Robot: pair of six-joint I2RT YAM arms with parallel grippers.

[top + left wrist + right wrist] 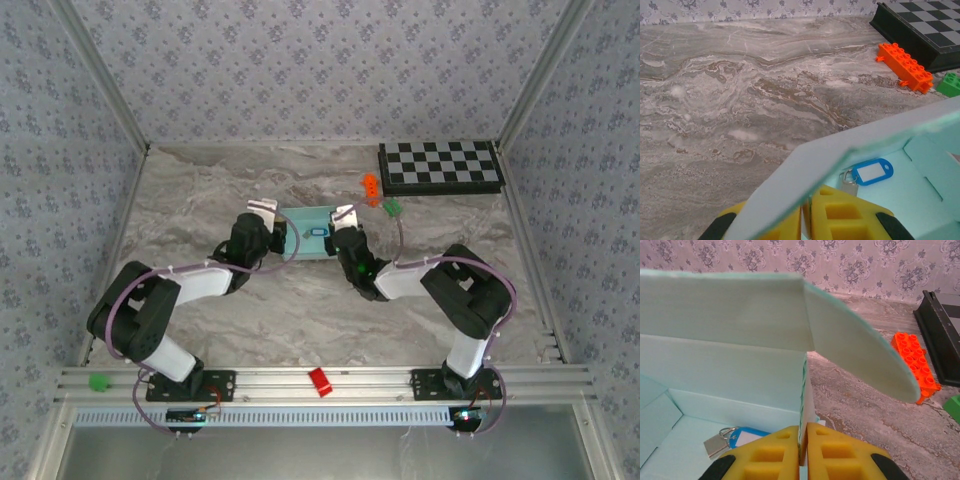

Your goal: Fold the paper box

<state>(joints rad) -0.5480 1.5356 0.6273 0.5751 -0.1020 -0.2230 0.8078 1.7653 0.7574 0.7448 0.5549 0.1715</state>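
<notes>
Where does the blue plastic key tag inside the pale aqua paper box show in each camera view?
Top external: blue plastic key tag near centre, on the floor of the pale aqua paper box.
Left wrist: lower right, under the raised flap.
Right wrist: bottom left, beside a small silver padlock.
Shared landmark: the orange studded toy brick, right of the box.

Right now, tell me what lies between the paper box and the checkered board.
The top view shows an orange brick and a green brick between the paper box and the checkered board.
</notes>
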